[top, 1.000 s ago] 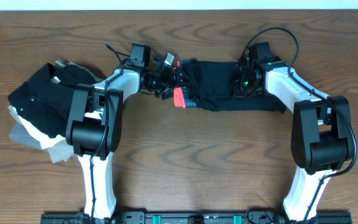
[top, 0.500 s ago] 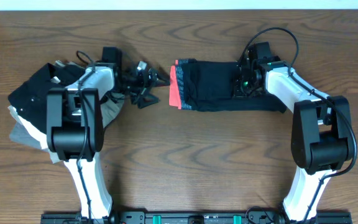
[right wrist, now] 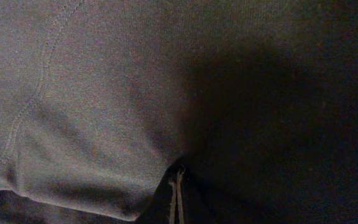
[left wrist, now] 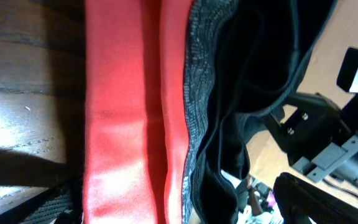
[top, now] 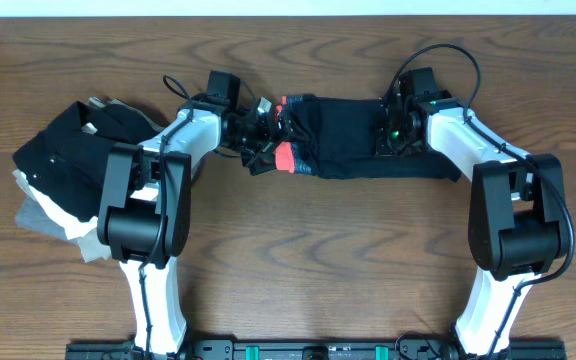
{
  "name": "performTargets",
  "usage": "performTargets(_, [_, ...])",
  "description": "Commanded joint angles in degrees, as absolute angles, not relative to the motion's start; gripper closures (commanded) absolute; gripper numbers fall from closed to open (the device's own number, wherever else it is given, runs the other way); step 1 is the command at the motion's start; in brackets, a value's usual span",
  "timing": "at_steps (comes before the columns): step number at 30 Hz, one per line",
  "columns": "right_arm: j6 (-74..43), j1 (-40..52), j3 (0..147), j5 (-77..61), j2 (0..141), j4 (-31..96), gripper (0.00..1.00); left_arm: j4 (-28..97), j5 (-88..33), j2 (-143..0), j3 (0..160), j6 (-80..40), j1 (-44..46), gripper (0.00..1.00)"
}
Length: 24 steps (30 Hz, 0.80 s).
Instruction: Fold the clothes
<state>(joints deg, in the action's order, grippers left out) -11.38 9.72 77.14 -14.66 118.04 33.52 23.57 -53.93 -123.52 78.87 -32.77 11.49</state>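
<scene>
The dark pants [top: 348,140] lie folded in a strip across the far middle of the table, their coral-red waistband [top: 286,157] bunched at the left end. My left gripper [top: 271,135] is at that end. In the left wrist view the waistband [left wrist: 117,124] and the grey heathered band [left wrist: 194,93] fill the space between its jaws, which stand apart. My right gripper [top: 390,130] is down on the right part of the pants. The right wrist view shows only dark fabric [right wrist: 104,93], with the gripper [right wrist: 176,199] closed tight into a fold of it.
A heap of black, white and grey-khaki garments [top: 68,180] lies at the left of the wooden table [top: 318,260], behind my left arm. The table's far edge runs just beyond the pants.
My left gripper drew back left off the waistband, which lay flat for a moment. It has come back right onto it and the band is bunched again. The right arm has not moved.
</scene>
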Motion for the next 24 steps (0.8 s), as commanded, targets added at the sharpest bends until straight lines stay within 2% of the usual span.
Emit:
performTargets(1, [-12.0, 9.8, 76.0, -12.2, 120.6, 34.0, 0.99, 21.1, -40.8, -128.4, 76.0, -34.6, 12.1, 0.02])
performTargets(6, [-11.9, 9.8, 76.0, -12.2, 120.6, 34.0, 0.99, 14.1, -40.9, -128.4, 76.0, -34.2, 12.5, 0.01])
performTargets(13, [-11.9, 9.8, 76.0, -12.2, 120.6, 34.0, 0.99, 10.1, -38.7, -128.4, 76.0, -33.5, 14.0, 0.23])
performTargets(15, [-11.9, 9.8, 76.0, -12.2, 120.6, 34.0, 0.99, 9.4, -38.7, -128.4, 76.0, -33.3, 14.3, 0.25])
performTargets(19, [-11.9, 9.8, 76.0, -12.2, 120.6, 34.0, 0.99, 7.6, -40.0, -128.4, 76.0, -33.3, 14.3, 0.25])
performTargets(24, [-11.9, 9.8, 76.0, -12.2, 120.6, 34.0, 0.99, 3.8, -45.5, -128.4, 76.0, -33.3, 14.0, 0.14])
